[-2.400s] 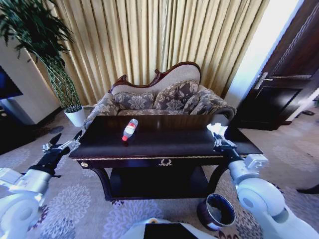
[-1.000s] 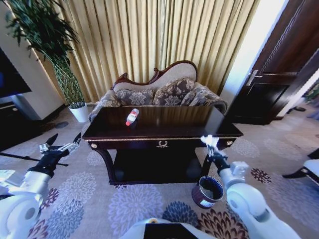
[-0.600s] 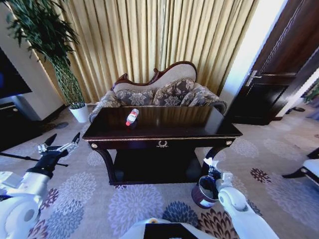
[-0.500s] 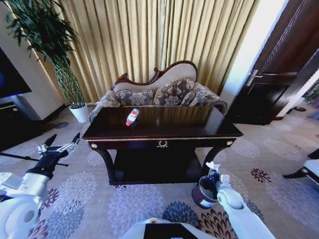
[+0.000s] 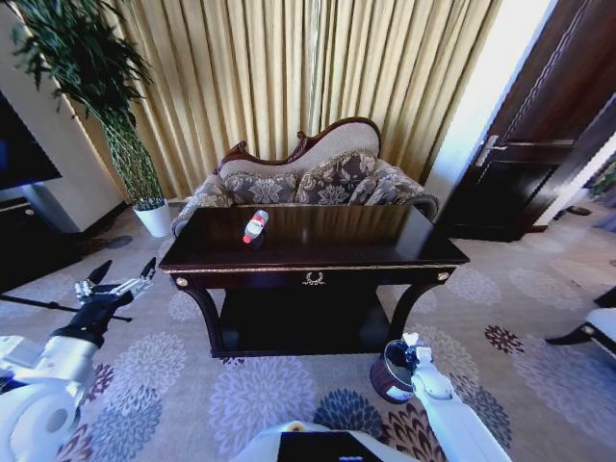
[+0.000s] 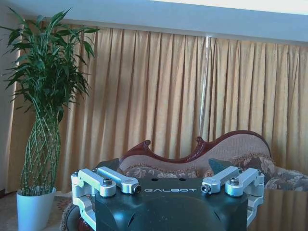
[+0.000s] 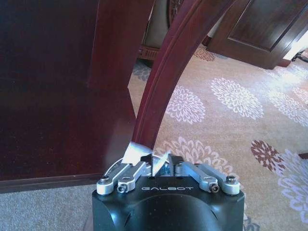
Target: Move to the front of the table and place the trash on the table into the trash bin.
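The dark glossy table [image 5: 327,252] stands in front of me, and a clear bottle with a red label [image 5: 254,225] lies on its far left part. On the carpet by the table's right front leg sits the round dark trash bin [image 5: 386,379]. My right gripper [image 5: 414,349] hangs right over the bin's rim, opening to let go of a crumpled white paper [image 5: 411,339]. The right wrist view has that paper [image 7: 153,162] between the right gripper's fingers, close to the curved table leg [image 7: 166,77]. My left gripper [image 5: 117,285] waits open to the left of the table, its left gripper [image 6: 168,185] fingers spread wide.
A floral sofa [image 5: 308,183] stands behind the table against gold curtains. A tall plant in a white pot [image 5: 152,218] is at the back left. A dark door [image 5: 539,144] is at the right. Patterned carpet lies around the table.
My right arm has come down from the table's front right corner to the trash bin, carrying the white paper. The left arm has stayed put.
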Robot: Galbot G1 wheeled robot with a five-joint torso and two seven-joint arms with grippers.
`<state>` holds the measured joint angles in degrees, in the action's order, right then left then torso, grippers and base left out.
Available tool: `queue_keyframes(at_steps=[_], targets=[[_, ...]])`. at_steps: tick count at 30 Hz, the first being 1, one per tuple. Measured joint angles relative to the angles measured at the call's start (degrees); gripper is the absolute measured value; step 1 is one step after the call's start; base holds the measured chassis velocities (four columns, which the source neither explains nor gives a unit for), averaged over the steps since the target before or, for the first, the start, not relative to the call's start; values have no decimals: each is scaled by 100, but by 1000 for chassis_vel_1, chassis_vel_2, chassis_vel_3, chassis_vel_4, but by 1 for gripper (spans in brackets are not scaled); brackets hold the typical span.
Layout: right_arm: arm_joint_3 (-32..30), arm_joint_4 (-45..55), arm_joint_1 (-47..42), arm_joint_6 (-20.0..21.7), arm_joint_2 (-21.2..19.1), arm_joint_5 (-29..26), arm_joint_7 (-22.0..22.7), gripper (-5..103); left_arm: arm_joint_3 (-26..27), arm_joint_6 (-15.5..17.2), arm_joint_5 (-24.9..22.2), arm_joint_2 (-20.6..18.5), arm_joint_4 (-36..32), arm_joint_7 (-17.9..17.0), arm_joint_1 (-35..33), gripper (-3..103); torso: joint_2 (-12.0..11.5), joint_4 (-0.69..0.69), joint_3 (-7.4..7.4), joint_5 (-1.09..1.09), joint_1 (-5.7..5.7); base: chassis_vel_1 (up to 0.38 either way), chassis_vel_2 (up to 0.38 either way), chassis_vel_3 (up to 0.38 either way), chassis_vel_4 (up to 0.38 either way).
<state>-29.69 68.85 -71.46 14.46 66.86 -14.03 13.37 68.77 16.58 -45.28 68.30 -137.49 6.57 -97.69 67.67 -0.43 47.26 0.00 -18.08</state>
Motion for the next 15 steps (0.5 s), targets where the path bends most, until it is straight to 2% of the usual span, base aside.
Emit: queue_keyframes(at_steps=[2, 4, 5, 6, 9, 12, 14, 15], targets=[[-13, -7, 3, -35, -2, 0, 0, 29, -18, -2, -24, 4, 0, -2, 12, 100, 0, 1, 0, 0, 0, 0, 0, 0, 0], [-16, -7, 3, -40, -5, -1, 0, 29, -26, -1, -26, 5, 0, -2, 15, 100, 0, 0, 0, 0, 0, 0, 0, 0, 0], [-27, -7, 3, -56, -17, -7, 0, 40, -43, -1, -27, 7, -1, -2, 23, 100, 0, 0, 0, 0, 0, 0, 0, 0, 0], [-34, -6, 3, -66, -25, -11, 0, 45, -50, -1, -27, 8, -2, -2, 27, 100, 0, 0, 0, 0, 0, 0, 0, 0, 0], [-45, -4, -1, -80, -37, -16, -1, 50, -51, -2, -28, 6, -5, -2, 30, 100, 0, 0, 0, 0, 0, 0, 0, 0, 0], [-52, 0, -17, -102, -41, -22, 1, 67, -38, -2, -34, -13, -6, -2, 28, 100, 0, 0, 0, 0, 0, 0, 0, 0, 0], [-52, 5, -20, -108, -41, -23, 2, 67, -35, -2, -36, -17, -6, -2, 27, 100, 0, 0, 0, 0, 0, 0, 0, 0, 0], [-53, 21, -24, -112, -40, -25, 2, 72, -29, -3, -39, -21, -6, -2, 25, 100, 0, 0, 0, 0, 0, 0, 0, 0, 0]])
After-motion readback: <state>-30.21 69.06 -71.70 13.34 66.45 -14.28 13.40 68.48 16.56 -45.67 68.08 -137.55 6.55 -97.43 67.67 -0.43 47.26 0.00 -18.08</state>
